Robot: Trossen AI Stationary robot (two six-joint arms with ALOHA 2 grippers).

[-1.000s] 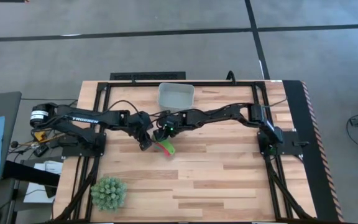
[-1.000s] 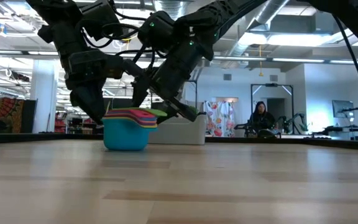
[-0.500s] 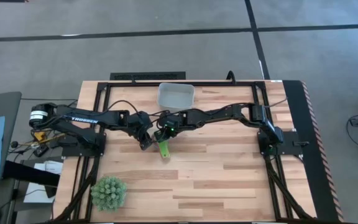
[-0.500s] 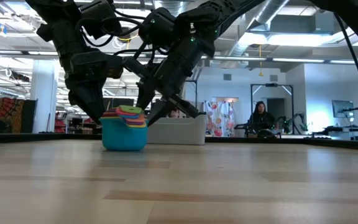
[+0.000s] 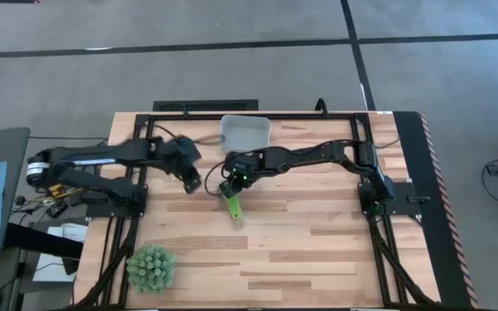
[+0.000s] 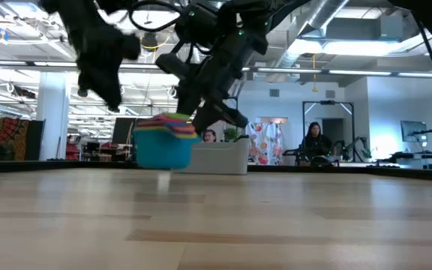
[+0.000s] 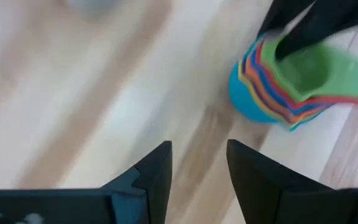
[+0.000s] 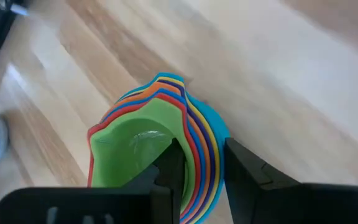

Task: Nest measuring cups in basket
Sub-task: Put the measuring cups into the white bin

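Right claw (image 8: 197, 177) is clamped on the rim of the nested measuring cups (image 8: 157, 155), green cup innermost, teal outermost. In the low view the stack (image 6: 163, 142) hangs just clear of the bench (image 6: 276, 217). High view: stack (image 5: 233, 204) sits near bench centre, with the basket (image 5: 245, 132) at its 12 o'clock, apart. Left claw (image 7: 197, 174) is at the stack's 9 o'clock, fingers apart and holding nothing. Spiky green plant (image 5: 150, 267) lies at 7 o'clock, well apart.
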